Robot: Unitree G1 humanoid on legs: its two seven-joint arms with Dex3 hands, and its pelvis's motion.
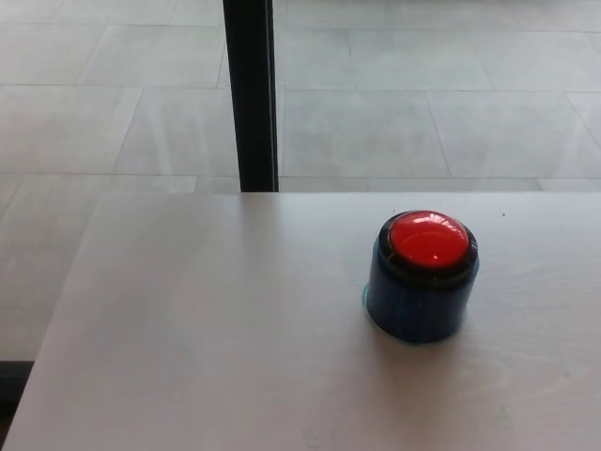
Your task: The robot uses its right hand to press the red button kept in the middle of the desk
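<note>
Red button (428,239) is seen on top of a dark blue round housing (420,301), standing upright on the pale desk (207,338). It sits right of centre in the head view, well back from the desk's near edge, closer to the far edge. A thin teal rim shows at the base of the housing, lower left. Nothing else is on the desk.

Neither hand is in view. Finger state can't be told for the left or the right hand: no finger, thumb or forearm is shown. The press is judged as not yet started; the red cap looks raised and nothing touches it.

Beyond the desk, a grey tiled floor (423,113) and a black vertical post (252,94) are seen. The post is behind the far edge, left of the button, and is judged clear of a right-side approach.

Risks from here:
- The housing is loose on a smooth top, as far as can be judged. An off-centre or slanted press could tip it or slide it toward the robot's left.
- The cap is domed and glossy. A thick finger landing on the black ring instead of the red could slip off with no actuation registered.
- A sideways approach could knock the housing before any downward force is applied.
- Since the right hand enters from out of frame, alignment can't be checked until it is visible; a straight vertical descent over the red centre is judged safest.
</note>
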